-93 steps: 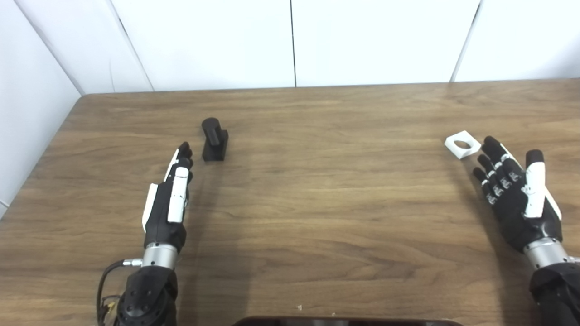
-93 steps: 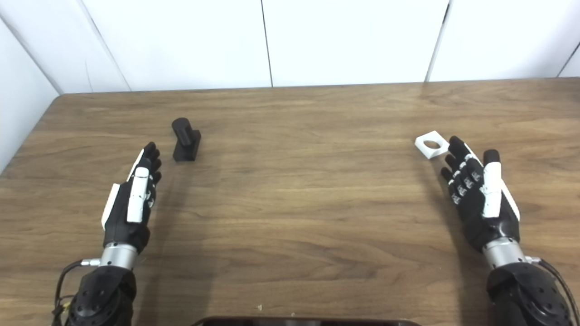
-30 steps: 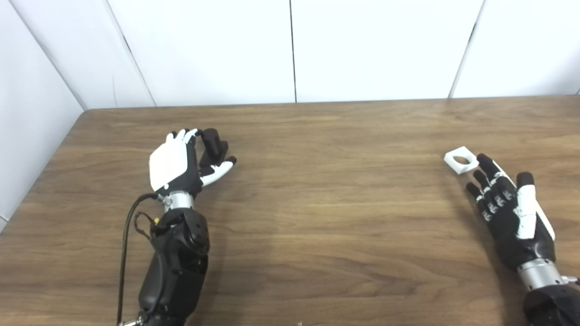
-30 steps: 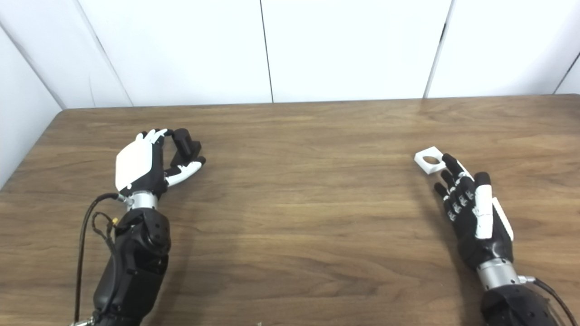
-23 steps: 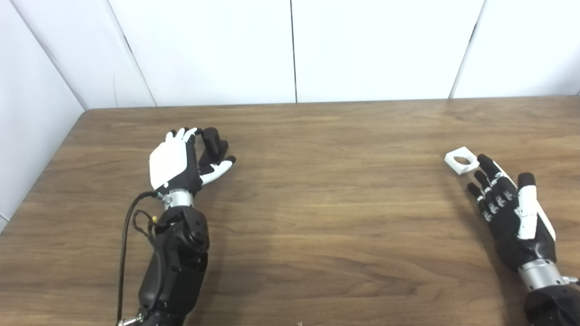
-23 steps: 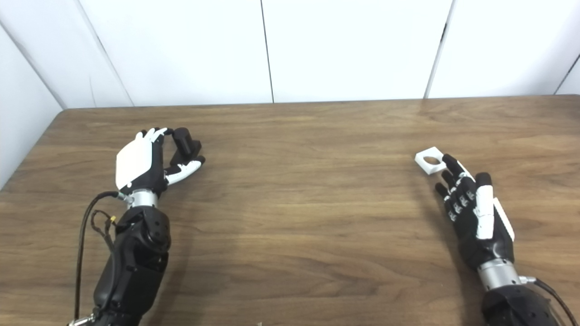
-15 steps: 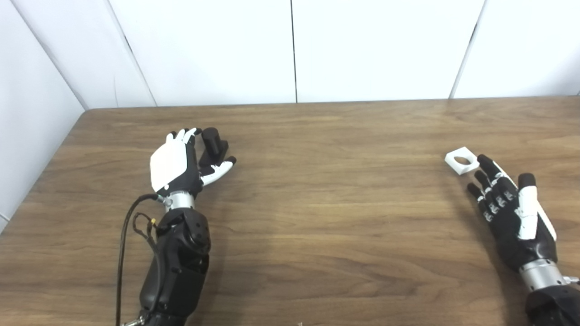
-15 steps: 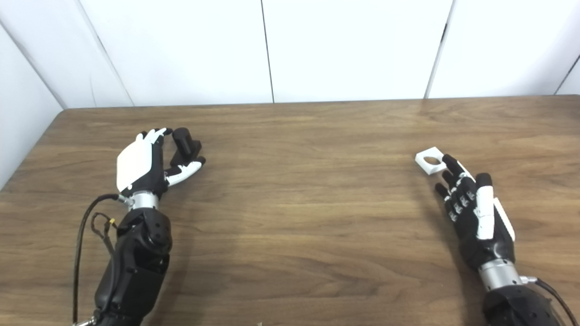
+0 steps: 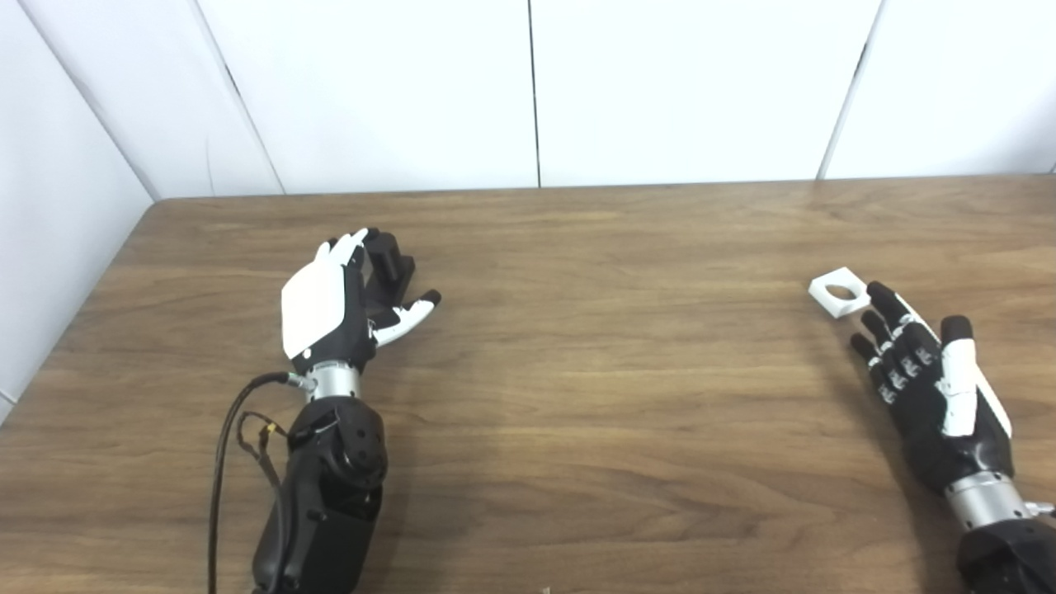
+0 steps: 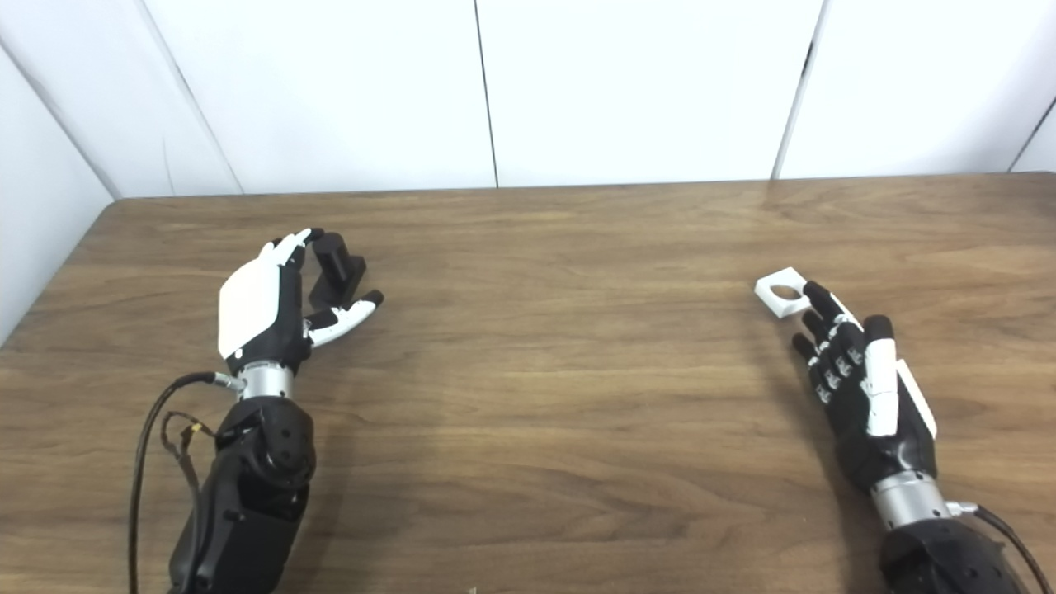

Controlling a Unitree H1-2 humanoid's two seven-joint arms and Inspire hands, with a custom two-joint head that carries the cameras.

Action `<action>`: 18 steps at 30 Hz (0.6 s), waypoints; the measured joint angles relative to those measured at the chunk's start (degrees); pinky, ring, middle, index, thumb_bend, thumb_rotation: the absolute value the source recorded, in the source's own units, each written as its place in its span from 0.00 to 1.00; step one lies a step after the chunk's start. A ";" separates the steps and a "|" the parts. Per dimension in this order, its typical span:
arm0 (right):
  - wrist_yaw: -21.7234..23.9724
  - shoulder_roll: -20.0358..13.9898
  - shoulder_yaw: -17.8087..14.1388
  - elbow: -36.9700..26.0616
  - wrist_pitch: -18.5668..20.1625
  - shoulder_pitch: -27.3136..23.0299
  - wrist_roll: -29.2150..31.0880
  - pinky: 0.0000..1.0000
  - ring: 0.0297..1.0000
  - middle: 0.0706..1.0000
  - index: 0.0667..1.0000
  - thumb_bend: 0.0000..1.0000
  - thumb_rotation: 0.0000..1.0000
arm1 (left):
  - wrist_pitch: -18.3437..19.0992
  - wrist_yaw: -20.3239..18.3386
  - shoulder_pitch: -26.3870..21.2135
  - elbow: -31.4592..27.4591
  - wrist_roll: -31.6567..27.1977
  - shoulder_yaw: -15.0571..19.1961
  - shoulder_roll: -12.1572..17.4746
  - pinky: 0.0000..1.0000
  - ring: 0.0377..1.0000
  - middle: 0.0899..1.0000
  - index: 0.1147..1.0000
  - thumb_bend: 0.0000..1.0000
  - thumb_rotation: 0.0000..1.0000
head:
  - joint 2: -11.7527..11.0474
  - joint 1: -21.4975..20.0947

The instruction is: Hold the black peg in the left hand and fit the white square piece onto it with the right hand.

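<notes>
The left hand's fingers [image 9: 353, 243] are reaching up along the left side of the black peg [image 9: 389, 257], their tips curling toward its round top, while the thumb [image 9: 410, 311] is sticking out to the right below the peg's base. The grip has narrowed but is still open: thumb and fingers are standing apart around the peg, and whether any fingertip is actually touching it is hard to tell. The left hand [image 9: 326, 309] is showing its white back to the cameras, wrist coming up from the black forearm with its cable looping off to the left.

Over on the right, the fingers [image 10: 827, 318] are lying spread and loosely extended, holding nothing, the longest fingertip sitting just beside the near corner of the white square piece [image 10: 783, 291], possibly touching it. The right hand [image 10: 866, 388] is resting palm up, low over the wooden table [image 9: 610, 396], its thumb pointing forward.

The peg is standing on the table's left half, well apart from the white square piece, which is lying flat on the right half with its round hole facing up.
</notes>
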 measured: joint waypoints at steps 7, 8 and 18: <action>0.65 -0.47 0.09 0.12 0.02 0.01 0.33 0.99 1.00 1.00 0.90 0.69 0.99 | 1.77 0.52 -0.01 -0.01 0.15 0.17 -0.94 0.84 0.96 0.91 0.87 0.74 0.41 | 0.09 0.26; 0.73 -0.53 0.09 0.16 0.02 0.01 0.39 0.99 1.00 1.00 0.90 0.69 0.99 | 2.04 0.54 -0.02 -0.01 0.19 0.19 -1.05 0.84 0.96 0.91 0.87 0.74 0.41 | 0.17 0.35; 1.19 -1.19 0.18 0.48 0.02 0.02 1.17 1.00 1.00 1.00 0.91 0.69 0.97 | 5.39 1.06 -0.65 1.55 0.63 0.55 -1.23 0.86 0.98 0.93 0.88 0.74 0.42 | 0.18 0.97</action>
